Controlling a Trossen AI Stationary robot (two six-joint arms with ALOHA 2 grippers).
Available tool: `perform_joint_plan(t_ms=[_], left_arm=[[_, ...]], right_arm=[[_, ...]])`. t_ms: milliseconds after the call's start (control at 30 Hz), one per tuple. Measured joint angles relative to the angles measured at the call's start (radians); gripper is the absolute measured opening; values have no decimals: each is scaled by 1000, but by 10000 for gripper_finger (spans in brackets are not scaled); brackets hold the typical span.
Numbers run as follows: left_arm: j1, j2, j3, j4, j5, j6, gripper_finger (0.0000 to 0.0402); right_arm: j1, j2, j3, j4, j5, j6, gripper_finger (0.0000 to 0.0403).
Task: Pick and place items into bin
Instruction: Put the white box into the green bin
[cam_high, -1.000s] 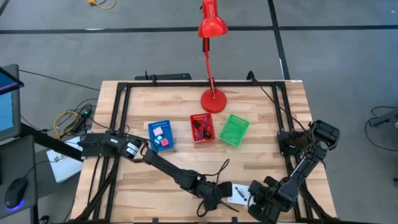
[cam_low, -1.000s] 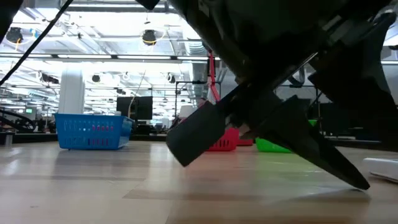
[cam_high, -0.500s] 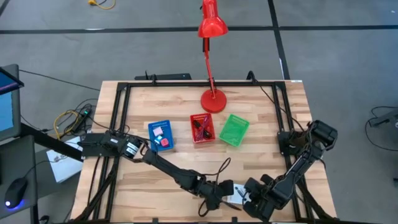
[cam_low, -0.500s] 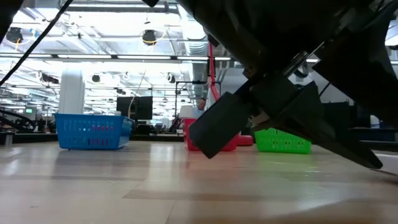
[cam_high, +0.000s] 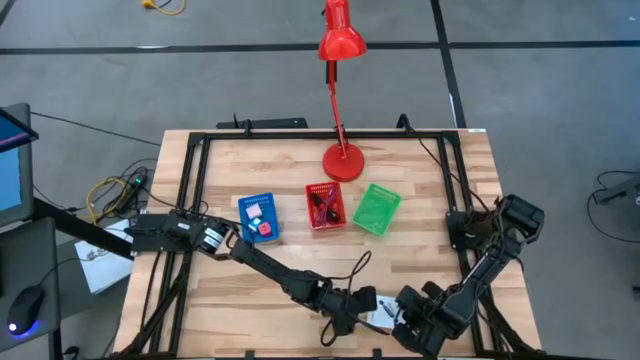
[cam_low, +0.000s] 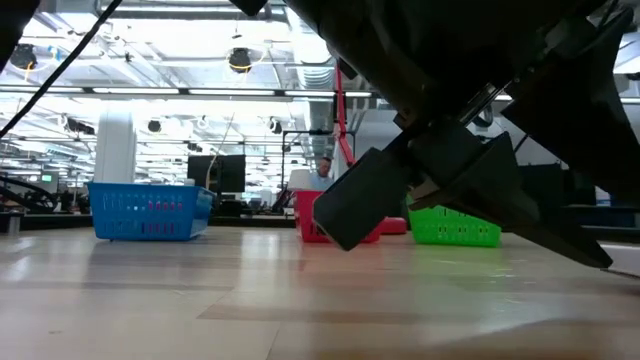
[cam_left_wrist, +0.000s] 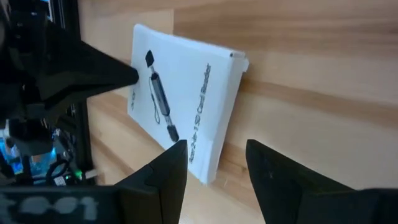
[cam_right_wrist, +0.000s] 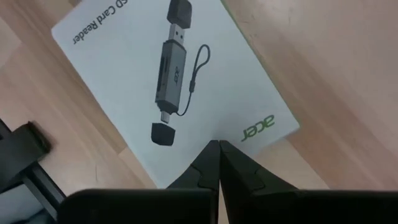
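The white card (cam_high: 380, 314) with a black card-reader picture lies flat near the table's near edge, between both grippers. My left gripper (cam_high: 361, 303) is open at the card's left side; in its wrist view the left gripper (cam_left_wrist: 216, 146) has one card (cam_left_wrist: 180, 93) edge between its fingers, and I cannot tell whether they touch it. My right gripper (cam_high: 401, 312) is shut at the card's right side. A black cord (cam_high: 352, 271) lies on the wood behind them. The blue bin (cam_high: 258, 217) holds a pink cube. My right gripper (cam_right_wrist: 217, 144) has its shut fingertips on the printed face of the card (cam_right_wrist: 168, 81), close to the edge by the "acer" print (cam_right_wrist: 256, 129). It comes in slanting from the table's right, and the card lies flat on the wood.
Blue, red (cam_high: 325, 205) and green (cam_high: 377, 208) bins stand in a row mid-table. The red desk lamp's base (cam_high: 344, 161) sits behind them. Black frame rails run along the table's left, right and far sides. Bare wood lies between the bins and the grippers.
My right gripper has stayed at the card's right side. My left gripper has stayed by the card's left edge. The card has shifted a little.
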Motion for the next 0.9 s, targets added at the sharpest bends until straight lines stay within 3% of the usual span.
perform_joint_plan(t_ms=[233,567,900], left_arm=[[3,2,1,44,61,10,155],[19,57,4,121,-36,162,155],[19,63,15,160,53,147,155]], right_arm=[[18,21,0,-2,30,29,0],[18,22,-2,0,44,19,0],[17,23,-2,-3,53,2,0]])
